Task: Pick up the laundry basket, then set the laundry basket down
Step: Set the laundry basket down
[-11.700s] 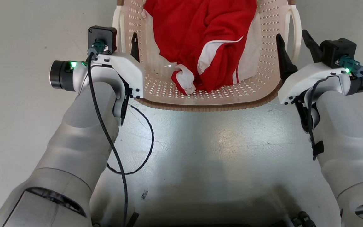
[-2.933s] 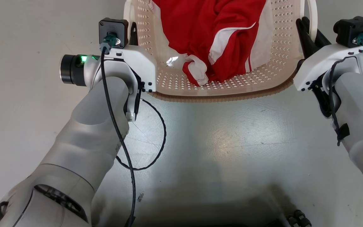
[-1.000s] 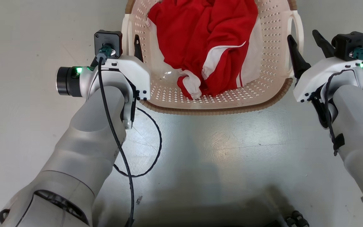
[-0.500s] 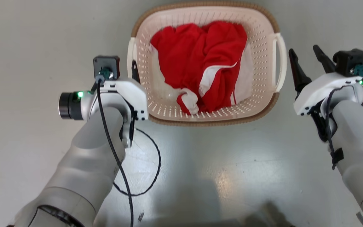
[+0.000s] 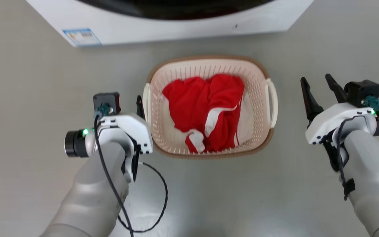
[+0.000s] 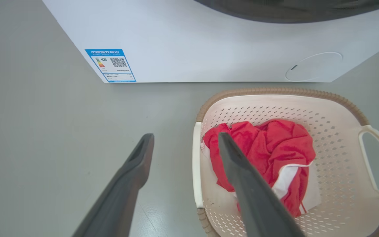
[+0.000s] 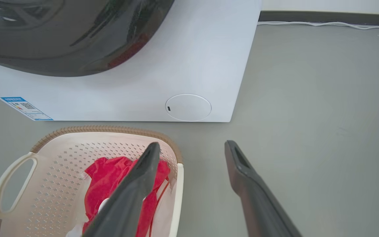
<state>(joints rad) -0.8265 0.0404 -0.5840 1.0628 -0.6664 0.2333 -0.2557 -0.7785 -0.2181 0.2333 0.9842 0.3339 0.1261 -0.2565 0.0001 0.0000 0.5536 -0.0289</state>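
The laundry basket (image 5: 209, 155), cream with a brown rim, stands on the grey floor in front of the washing machine, with a red and white garment (image 5: 206, 105) inside. My left gripper (image 5: 125, 103) hovers open by the basket's left handle (image 5: 145, 102). In the left wrist view the left gripper (image 6: 186, 135) is open and empty, its fingers either side of that handle (image 6: 196, 164), which lies lower down. My right gripper (image 5: 315, 79) is open, well clear of the right handle (image 5: 272, 102). The right wrist view shows the right gripper (image 7: 192, 143) open, above the basket (image 7: 110, 129) rim's corner.
A big white washing machine (image 5: 176, 23) with a dark door stands just beyond the basket. A pale cable (image 7: 324, 23) runs along the wall base at the far right. My left arm's black cable (image 5: 163, 197) loops over the floor near me.
The head camera has risen, so the basket looks smaller and the washing machine has come into view. Both open grippers have lifted off the handles; the right one now stands apart from its handle.
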